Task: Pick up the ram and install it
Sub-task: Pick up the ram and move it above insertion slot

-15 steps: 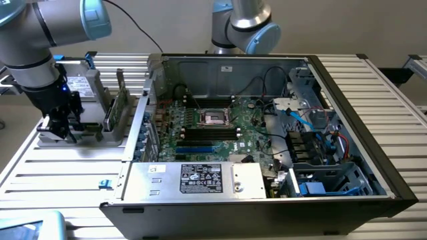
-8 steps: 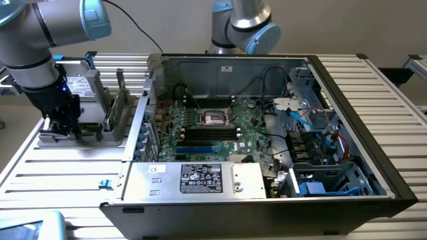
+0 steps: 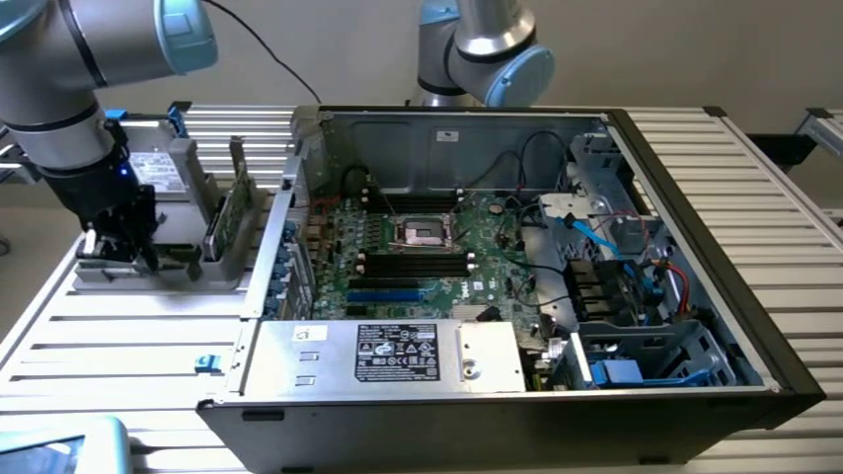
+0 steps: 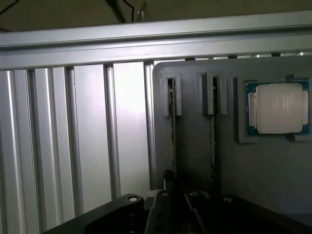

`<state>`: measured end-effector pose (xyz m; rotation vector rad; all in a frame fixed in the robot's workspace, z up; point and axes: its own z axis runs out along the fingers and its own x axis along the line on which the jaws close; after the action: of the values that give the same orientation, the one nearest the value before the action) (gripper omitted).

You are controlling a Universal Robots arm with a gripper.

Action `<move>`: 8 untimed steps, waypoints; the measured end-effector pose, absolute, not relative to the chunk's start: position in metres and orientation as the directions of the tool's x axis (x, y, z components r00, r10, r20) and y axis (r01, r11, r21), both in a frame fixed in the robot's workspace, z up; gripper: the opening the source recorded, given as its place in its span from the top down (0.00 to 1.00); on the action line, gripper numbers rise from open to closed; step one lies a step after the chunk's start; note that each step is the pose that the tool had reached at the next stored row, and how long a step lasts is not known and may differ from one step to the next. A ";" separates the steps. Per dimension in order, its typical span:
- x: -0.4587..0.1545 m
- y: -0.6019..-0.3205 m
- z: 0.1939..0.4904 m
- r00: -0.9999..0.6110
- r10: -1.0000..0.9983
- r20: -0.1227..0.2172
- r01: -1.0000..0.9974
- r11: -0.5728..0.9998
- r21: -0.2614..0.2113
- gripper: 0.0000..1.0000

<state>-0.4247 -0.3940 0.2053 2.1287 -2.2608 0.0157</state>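
In the wrist view, two rams stand on edge in the slots of a grey holder (image 4: 273, 170). My gripper (image 4: 175, 195) is down over the near end of one ram (image 4: 173, 131), and its dark fingers (image 4: 163, 187) are closed against that thin stick. The other ram (image 4: 213, 136) stands free beside it. In the exterior view, my gripper (image 3: 118, 252) reaches down into the holder (image 3: 165, 275) at that view's left, beside the open computer case (image 3: 685, 197). The black memory slots (image 3: 415, 262) lie on the green motherboard inside the case.
A square silver processor (image 4: 279, 108) sits in a pocket of the holder. A grey labelled drive (image 3: 165, 168) and a green card (image 3: 227, 217) stand upright in the holder. A second arm (image 3: 481, 49) stands behind the case. The table is ribbed aluminium (image 4: 73, 136).
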 end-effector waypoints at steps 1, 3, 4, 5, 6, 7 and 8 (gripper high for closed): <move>-0.425 -0.394 0.209 -0.060 -0.998 0.033 -0.998 0.060 0.017 0.86; -0.425 -0.394 0.217 -0.059 -0.998 0.033 -0.998 0.060 0.017 0.86; -0.425 -0.394 0.221 -0.059 -0.998 0.033 -0.998 0.059 0.017 0.86; -0.425 -0.394 0.226 -0.058 -0.998 0.033 -0.998 0.059 0.017 0.86; -0.425 -0.394 0.231 -0.057 -0.998 0.033 -0.998 0.058 0.017 0.86; -0.425 -0.394 0.235 -0.056 -0.998 0.033 -0.998 0.056 0.017 0.86; -0.425 -0.394 0.240 -0.054 -0.998 0.033 -0.998 0.054 0.017 0.86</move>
<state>-0.4248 -0.3940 0.2396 2.1362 -2.2546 0.0165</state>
